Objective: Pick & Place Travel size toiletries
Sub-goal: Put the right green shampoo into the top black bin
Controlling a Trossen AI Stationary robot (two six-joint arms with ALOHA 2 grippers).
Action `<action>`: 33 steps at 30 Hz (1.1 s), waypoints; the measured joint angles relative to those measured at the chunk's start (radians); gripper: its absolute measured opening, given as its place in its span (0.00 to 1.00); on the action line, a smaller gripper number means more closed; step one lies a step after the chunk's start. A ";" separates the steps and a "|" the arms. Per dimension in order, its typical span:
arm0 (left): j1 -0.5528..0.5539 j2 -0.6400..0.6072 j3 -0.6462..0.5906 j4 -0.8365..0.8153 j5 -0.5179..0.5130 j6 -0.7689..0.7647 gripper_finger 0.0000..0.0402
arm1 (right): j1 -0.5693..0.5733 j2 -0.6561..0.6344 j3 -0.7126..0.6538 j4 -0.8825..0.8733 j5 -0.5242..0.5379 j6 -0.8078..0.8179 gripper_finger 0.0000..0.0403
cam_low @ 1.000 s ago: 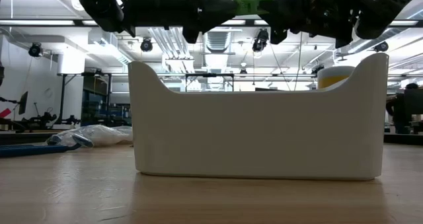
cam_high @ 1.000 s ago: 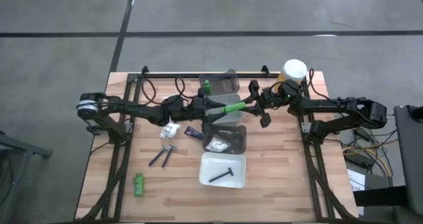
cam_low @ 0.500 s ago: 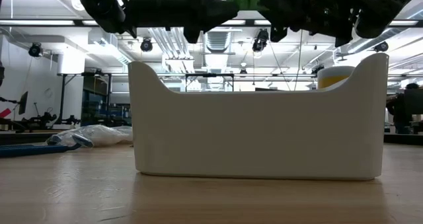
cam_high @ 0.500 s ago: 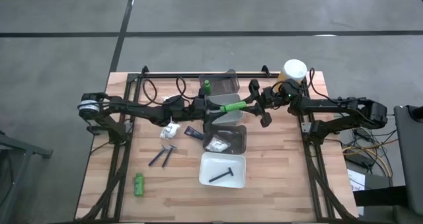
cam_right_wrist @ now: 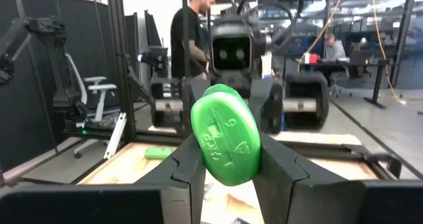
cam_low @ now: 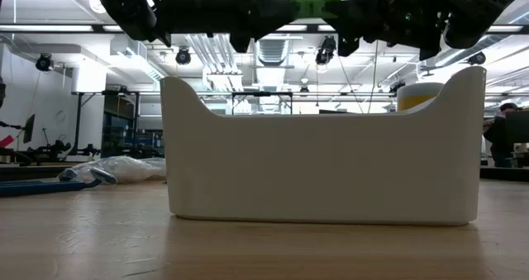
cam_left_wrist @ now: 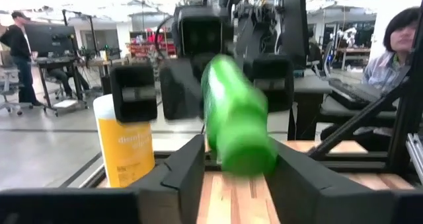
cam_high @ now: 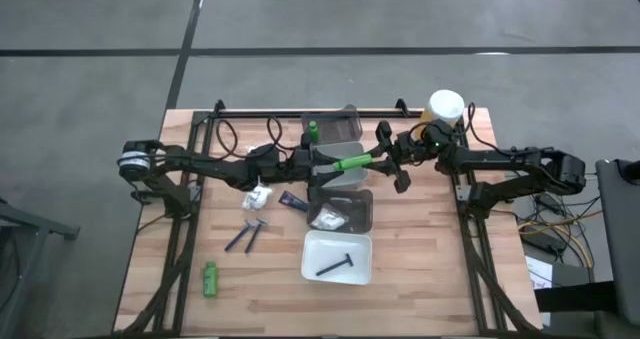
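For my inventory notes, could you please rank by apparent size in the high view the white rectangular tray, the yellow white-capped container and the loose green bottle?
1. White rectangular tray
2. Yellow white-capped container
3. Loose green bottle

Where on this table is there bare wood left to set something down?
The table's right half, beside the white tray, is bare. So is the front-left patch around the lone green bottle. The middle is crowded: razors, white packet, grey trays, and both arms sharing a green bottle above.
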 joint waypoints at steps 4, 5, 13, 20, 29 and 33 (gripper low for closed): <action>0.000 -0.003 0.002 0.003 0.000 0.000 0.47 | 0.000 0.002 -0.002 -0.007 0.000 -0.004 0.22; 0.000 -0.003 0.002 0.001 0.001 -0.001 0.48 | 0.000 0.002 -0.002 -0.009 0.000 -0.006 0.22; 0.001 -0.003 0.002 -0.007 0.008 -0.001 0.51 | 0.000 0.001 -0.002 -0.017 0.001 -0.012 0.23; 0.001 -0.003 0.002 -0.008 0.008 0.005 0.48 | 0.000 0.001 -0.001 -0.014 0.004 -0.015 0.21; 0.000 -0.003 0.009 -0.009 0.009 0.012 0.34 | 0.000 -0.001 0.005 -0.013 0.004 -0.006 0.25; 0.001 -0.002 0.011 -0.009 0.003 0.016 0.27 | -0.002 -0.001 0.005 -0.014 0.009 -0.004 0.23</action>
